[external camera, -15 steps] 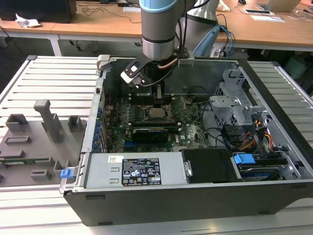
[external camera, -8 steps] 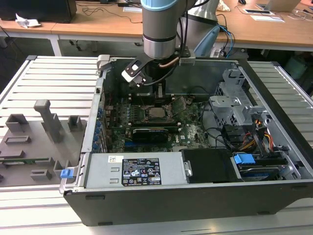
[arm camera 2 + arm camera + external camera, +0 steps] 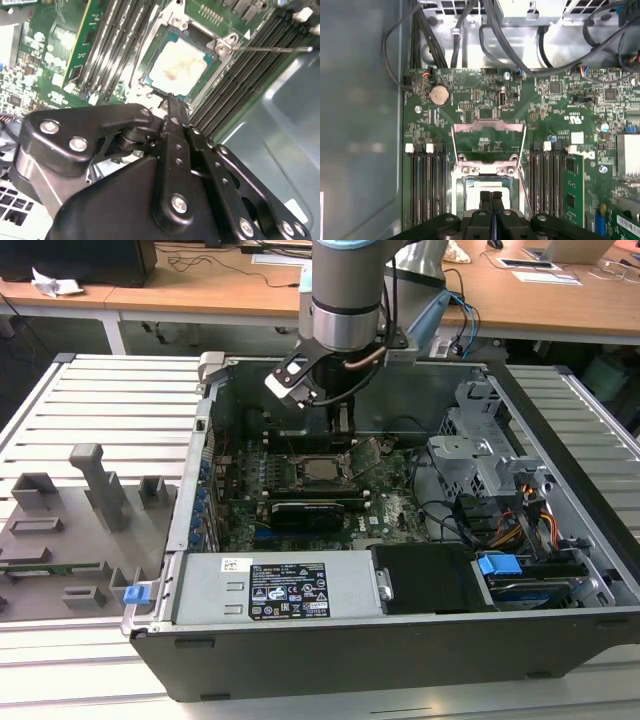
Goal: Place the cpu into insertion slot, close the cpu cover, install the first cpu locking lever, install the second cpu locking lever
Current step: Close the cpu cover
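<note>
The cpu point(image 3: 179, 64), a pale silvery square chip, lies in the insertion slot point(image 3: 150, 82) on the green motherboard; it also shows in the first wrist view point(image 3: 475, 197) and in the exterior view point(image 3: 322, 471). The cpu cover point(image 3: 488, 128), a thin metal frame with a square window, is swung open away from the slot. A thin wire locking lever point(image 3: 272, 48) sticks out unlatched beside the slot. My gripper point(image 3: 491, 196) hangs just above the chip's edge, its black fingers point(image 3: 172, 112) pressed together with nothing between them.
Black memory slots point(image 3: 425, 185) flank the socket on both sides, one holding a green module point(image 3: 573, 190). Cables point(image 3: 470, 30) and a metal drive cage point(image 3: 490, 455) lie beyond the board. The case wall point(image 3: 360, 125) runs close alongside. A grey fixture tray point(image 3: 70, 530) sits outside the case.
</note>
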